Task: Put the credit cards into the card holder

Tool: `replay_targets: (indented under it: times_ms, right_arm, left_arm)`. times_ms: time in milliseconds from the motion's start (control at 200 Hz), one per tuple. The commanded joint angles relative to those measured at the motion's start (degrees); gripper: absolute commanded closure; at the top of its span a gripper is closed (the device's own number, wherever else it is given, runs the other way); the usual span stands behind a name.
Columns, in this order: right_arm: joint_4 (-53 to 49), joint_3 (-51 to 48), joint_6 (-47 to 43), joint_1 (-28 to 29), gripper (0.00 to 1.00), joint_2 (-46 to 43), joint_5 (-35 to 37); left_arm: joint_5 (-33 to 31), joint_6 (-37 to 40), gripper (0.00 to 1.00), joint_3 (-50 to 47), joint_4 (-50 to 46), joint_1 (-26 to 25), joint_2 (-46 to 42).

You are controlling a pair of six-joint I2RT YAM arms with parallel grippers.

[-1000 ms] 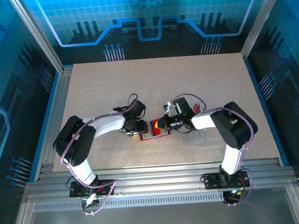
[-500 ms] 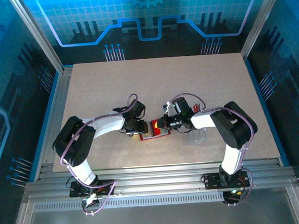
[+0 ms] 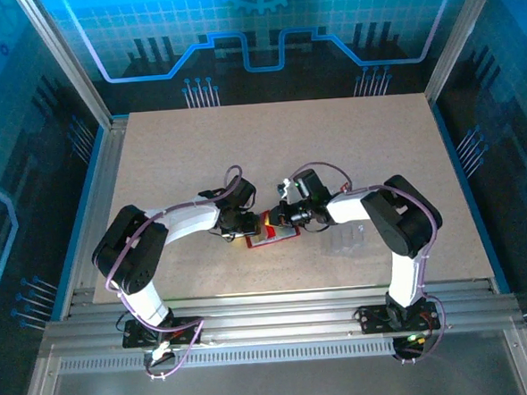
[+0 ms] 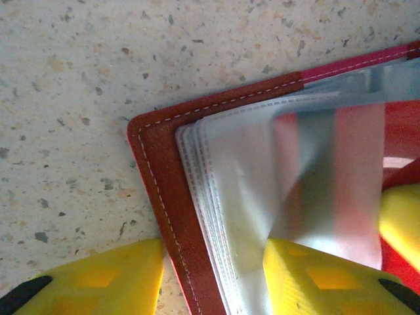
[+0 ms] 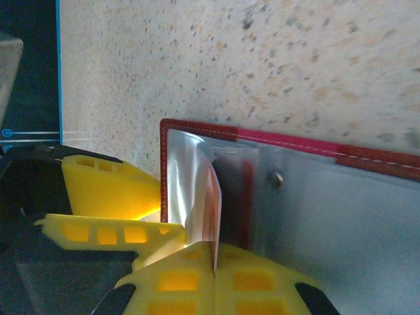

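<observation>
left gripper [image 3: 248, 223] sits part open over the card holder [image 4: 157, 177]; right gripper [image 3: 281, 219] pinches a credit card [image 5: 212, 210] at its clear pockets.

Card holder [image 3: 275, 235] on table [image 3: 350, 147], between left arm [image 3: 180, 219] and right arm [image 3: 363, 207].

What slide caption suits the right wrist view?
Right gripper pinches a credit card over the open card holder.

We found the card holder [image 3: 271, 232] lying open on the desk [image 3: 198, 157], near the middle of its front half. It had a red cover with pale stitching and glossy clear pockets fanned upward. A thin red card [image 5: 215, 216] stood on edge at one pocket's mouth, pinched in the right end effector [image 5: 214, 259].
</observation>
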Motion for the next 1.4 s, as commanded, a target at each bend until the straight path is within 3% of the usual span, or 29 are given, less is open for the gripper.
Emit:
replay_targets:
  times_ms: [0,235,380,545,680,820,1396]
  right_arm:
    - [-4.0,-0.1,-1.6,1.7,1.00,3.0,1.1]
    - [-7.2,-0.1,-3.0,0.4,0.88,0.8,2.6]
    - [-9.4,1.9,-4.0,0.0,0.74,-0.1,2.3]
    - [-12.9,3.8,-5.4,0.1,0.63,-1.1,2.0]
    - [-17.4,5.7,-6.8,0.3,0.61,-1.5,3.6]
    - [-19.8,6.8,-7.7,0.3,0.59,-1.5,4.1]
    - [-28.0,10.2,-10.3,0.8,0.55,-2.5,8.2]
  left_arm:
    - [4.7,-0.6,0.54,-0.5,1.2,-0.7,1.7]
    - [6.0,-1.0,0.51,0.0,-1.2,0.7,-3.6]
    - [9.1,-1.6,0.48,-0.9,-1.4,3.2,-7.2]
    - [11.3,-1.9,0.55,-0.6,-0.4,5.5,-7.5]
    - [13.4,-3.1,0.69,-0.9,2.4,6.9,-5.4]
    - [15.2,-3.5,0.77,-1.3,4.8,7.8,-2.6]
    - [14.7,-2.6,0.80,-1.9,8.0,8.0,3.1]
